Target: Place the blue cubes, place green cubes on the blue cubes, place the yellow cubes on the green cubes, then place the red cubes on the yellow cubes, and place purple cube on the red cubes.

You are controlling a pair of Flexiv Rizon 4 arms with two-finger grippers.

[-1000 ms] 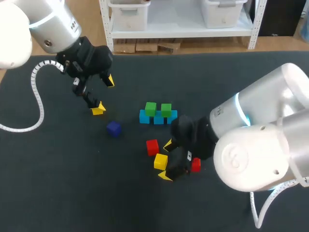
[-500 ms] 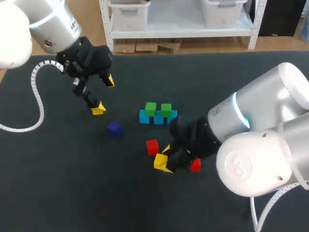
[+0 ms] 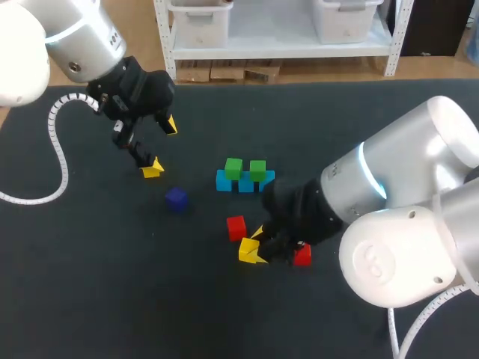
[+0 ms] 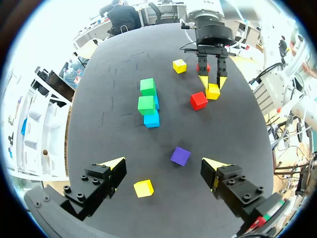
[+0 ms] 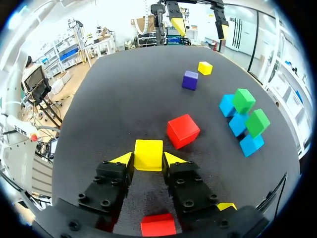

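The right claw is closed on a yellow cube, one yellow tip flat against each side face. It holds the cube low at the table, near and a little right of the middle. A red cube sits just to the left and slightly farther off. The other red cube lies to the right, half hidden under the claw's body.

With neighbours this close, I would say a straight lift should come before any sideways travel. The load then goes to the green cubes, which stand side by side on the row of blue cubes farther off at the middle. It should come down level and square, with its faces lined up to the green below. The fingers should open only once it rests, since a nudge could push the loose stack askew.

The left claw hangs wide open at the far left, holding nothing. A second yellow cube is on the table beneath it, and the purple cube is near it, to the right.

The cubes look hard and smooth, with flat faces, crisp edges and plain solid colours, so they should stack flush but slide easily. The table cover is dark, matte and cloth-like. The fingers are black, with wedge-shaped tips.
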